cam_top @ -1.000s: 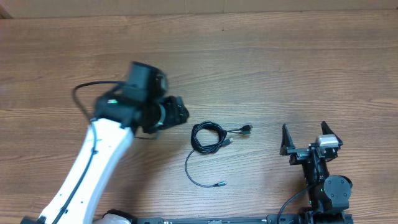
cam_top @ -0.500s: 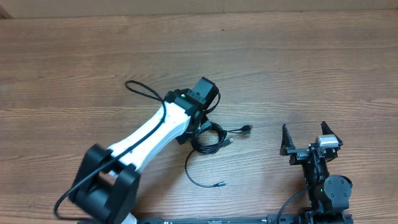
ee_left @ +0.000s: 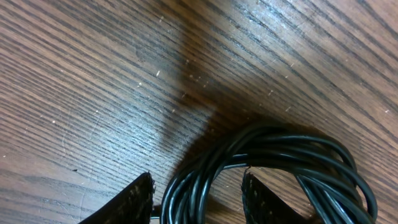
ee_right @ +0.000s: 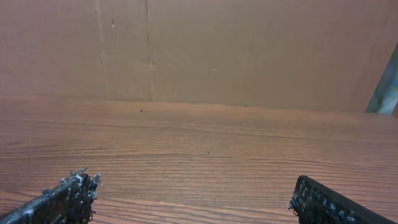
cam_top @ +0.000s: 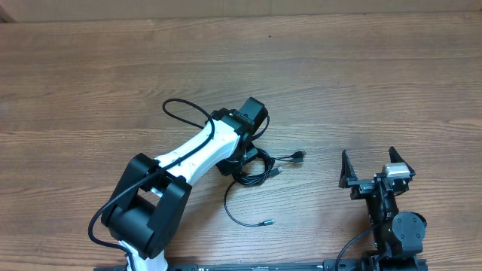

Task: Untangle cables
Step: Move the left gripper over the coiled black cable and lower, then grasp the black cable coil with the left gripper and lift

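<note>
The cables lie as a tangled coil of thin black cords in the middle of the wooden table. Two plug ends stick out to the right, and one loose strand curls toward the front. My left gripper is down on the coil's left side. In the left wrist view its jaws stand apart, straddling a bundle of cable strands, with a gap still showing beside the strands. At the front right, away from the cables, my right gripper rests wide open and holds nothing.
The left arm's own thicker black cable loops over the table behind its wrist. A brown cardboard wall stands along the table's far edge. Bare wood surrounds the coil.
The left arm swung right from the table's left side and dropped onto the coil. Its jaws have narrowed around the strands. The right arm has not moved.
</note>
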`<state>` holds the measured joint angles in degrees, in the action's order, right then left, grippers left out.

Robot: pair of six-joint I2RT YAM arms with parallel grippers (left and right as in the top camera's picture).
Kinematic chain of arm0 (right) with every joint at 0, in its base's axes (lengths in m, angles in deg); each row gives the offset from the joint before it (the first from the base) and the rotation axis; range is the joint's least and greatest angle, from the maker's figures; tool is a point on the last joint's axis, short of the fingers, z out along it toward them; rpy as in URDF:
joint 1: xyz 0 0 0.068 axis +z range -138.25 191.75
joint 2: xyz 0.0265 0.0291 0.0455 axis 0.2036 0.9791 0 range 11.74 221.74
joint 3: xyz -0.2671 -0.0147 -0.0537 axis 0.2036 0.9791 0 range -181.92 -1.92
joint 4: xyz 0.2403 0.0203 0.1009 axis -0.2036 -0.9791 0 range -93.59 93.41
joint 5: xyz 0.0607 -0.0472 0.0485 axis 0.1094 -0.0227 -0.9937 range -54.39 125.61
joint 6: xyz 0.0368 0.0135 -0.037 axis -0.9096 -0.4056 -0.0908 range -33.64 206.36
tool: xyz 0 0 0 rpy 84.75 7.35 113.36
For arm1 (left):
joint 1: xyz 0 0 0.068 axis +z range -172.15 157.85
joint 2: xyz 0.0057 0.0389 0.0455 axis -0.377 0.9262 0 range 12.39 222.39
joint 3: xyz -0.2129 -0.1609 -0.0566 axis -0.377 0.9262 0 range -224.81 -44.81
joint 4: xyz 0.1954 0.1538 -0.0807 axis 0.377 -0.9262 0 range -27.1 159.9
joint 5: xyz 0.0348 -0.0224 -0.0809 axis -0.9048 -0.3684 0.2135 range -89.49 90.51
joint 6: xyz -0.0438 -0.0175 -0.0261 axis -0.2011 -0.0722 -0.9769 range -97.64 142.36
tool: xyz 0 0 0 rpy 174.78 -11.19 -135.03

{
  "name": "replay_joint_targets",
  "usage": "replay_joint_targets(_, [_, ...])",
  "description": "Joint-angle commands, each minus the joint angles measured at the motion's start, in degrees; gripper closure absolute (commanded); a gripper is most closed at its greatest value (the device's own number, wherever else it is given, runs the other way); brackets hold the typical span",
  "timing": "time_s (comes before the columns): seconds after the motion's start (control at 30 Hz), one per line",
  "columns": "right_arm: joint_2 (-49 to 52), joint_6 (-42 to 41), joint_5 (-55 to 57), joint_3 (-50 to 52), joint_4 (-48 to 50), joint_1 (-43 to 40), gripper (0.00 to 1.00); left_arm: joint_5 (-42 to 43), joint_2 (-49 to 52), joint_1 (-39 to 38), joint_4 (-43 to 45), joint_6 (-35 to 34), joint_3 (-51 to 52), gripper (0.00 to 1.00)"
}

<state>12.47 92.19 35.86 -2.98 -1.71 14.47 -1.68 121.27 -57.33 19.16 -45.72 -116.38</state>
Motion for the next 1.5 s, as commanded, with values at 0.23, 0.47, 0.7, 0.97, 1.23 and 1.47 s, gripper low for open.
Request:
replay_joint_targets(0.23, [-0.57, 0.04, 0.04, 0.61, 0.35, 0.11, 0.0, -1.22, 0.57, -0.48, 2.23, -1.36, 1.99, 0.7])
replay_joint_targets(0.47, [-0.57, 0.04, 0.04, 0.61, 0.35, 0.11, 0.0, -1.38, 0.57, -0.48, 2.16, -1.36, 2.05, 0.81])
replay_joint_targets(0.7, [-0.57, 0.07, 0.04, 0.61, 0.35, 0.11, 0.0, -1.84, 0.57, -0.55, 2.19, -1.4, 2.05, 0.95])
replay_joint_targets(0.97, [-0.57, 0.07, 0.04, 0.61, 0.35, 0.11, 0.0, -4.44, -0.57, 0.13, -1.81, -1.36, 0.26, 0.96])
replay_joint_targets(1.23, [-0.57, 0.07, 0.04, 0.61, 0.35, 0.11, 0.0, -8.28, -8.07, 4.96, -19.15, -1.03, -14.23, 0.96])
replay_joint_targets(1.47, [-0.57, 0.07, 0.04, 0.63, 0.35, 0.11, 0.0, -1.95, -13.84, 5.6, -20.85, 0.96, -17.53, 0.96])
